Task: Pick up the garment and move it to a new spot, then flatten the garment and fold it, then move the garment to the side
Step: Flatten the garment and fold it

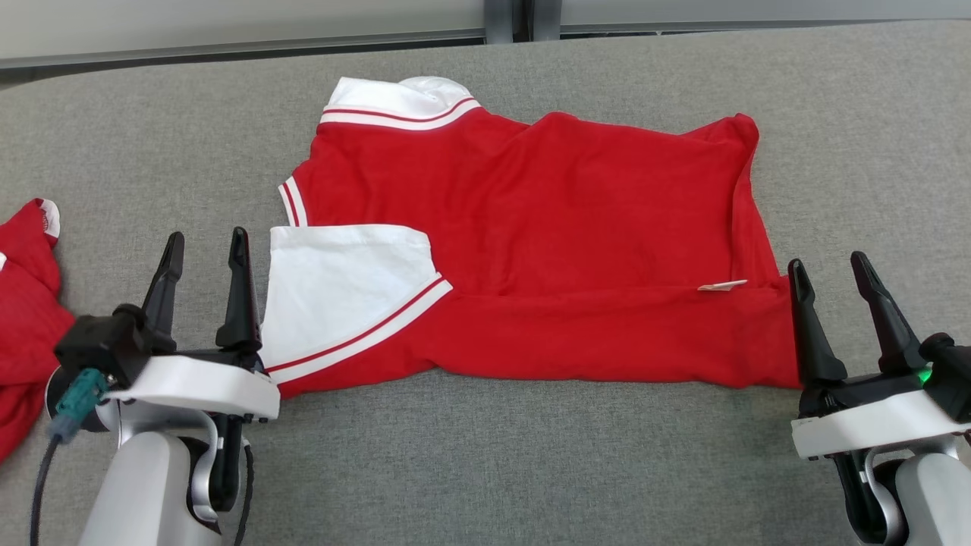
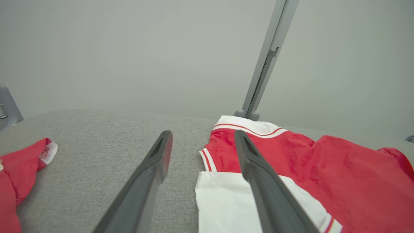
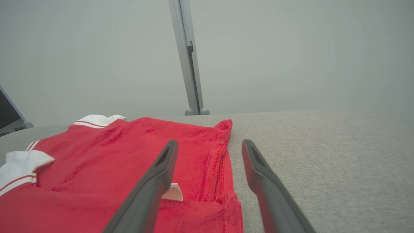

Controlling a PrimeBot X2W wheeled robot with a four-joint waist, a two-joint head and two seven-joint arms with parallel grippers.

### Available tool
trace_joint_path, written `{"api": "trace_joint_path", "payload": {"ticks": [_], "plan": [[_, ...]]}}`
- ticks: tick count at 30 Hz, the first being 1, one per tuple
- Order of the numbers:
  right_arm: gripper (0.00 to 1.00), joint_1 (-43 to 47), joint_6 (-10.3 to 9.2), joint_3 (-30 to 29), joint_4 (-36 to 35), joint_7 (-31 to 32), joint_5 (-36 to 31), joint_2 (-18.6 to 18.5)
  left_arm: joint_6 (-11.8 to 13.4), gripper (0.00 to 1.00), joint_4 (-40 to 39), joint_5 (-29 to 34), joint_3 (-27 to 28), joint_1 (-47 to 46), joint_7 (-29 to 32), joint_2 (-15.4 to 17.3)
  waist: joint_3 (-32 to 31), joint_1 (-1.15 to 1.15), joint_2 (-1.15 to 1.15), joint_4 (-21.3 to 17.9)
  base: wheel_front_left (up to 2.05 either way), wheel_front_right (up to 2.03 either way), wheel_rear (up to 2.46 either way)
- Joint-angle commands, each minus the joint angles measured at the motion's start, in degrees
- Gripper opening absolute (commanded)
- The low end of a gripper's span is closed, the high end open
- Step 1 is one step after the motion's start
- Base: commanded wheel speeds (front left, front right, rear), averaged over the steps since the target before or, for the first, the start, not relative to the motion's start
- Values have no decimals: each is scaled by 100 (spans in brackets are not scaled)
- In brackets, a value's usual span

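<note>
The garment [image 1: 569, 227] is a red polo shirt with a white, red-striped collar and sleeve. It lies across the middle of the grey table with its near edge folded up over the body. A small white label [image 1: 721, 286] shows near its right end. My left gripper [image 1: 208, 235] stands open just off the shirt's left end, beside the white sleeve [image 2: 223, 200], with nothing between its fingers. My right gripper [image 1: 827, 260] stands open at the shirt's near right corner [image 3: 226, 207], also holding nothing. Both wrist views, left gripper [image 2: 203, 133] and right gripper [image 3: 210, 142], show the jaws wide apart above the cloth's ends.
A second red garment [image 1: 23, 318] lies bunched at the table's far left edge. The grey fabric table [image 1: 531, 455] runs bare in front of the shirt and to its right. A grey post [image 1: 504, 19] stands behind the table at the pale wall.
</note>
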Motion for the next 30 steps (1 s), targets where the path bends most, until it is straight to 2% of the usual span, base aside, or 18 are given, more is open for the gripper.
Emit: {"api": "trace_joint_path", "payload": {"ticks": [1,10,18,30], "plan": [[100,52,-2,-18,-102,-70,-101,0,66,100,-93,109,-21,82,-96,18,-39,0,0,-23,0,0,0],[100,700,-2,-117,-632,-139,-453,263,446,100,-999,644,-125,1104,-373,-37,-366,0,0,-90,0,0,0],[100,1202,-1,-282,-766,-54,-414,503,526,100,-1100,613,-205,1778,-298,-36,-576,0,0,-71,0,0,0],[100,1258,-1,-200,-811,48,-429,508,532,100,-1051,523,-233,1769,-140,7,-610,0,0,-72,0,0,0]]}}
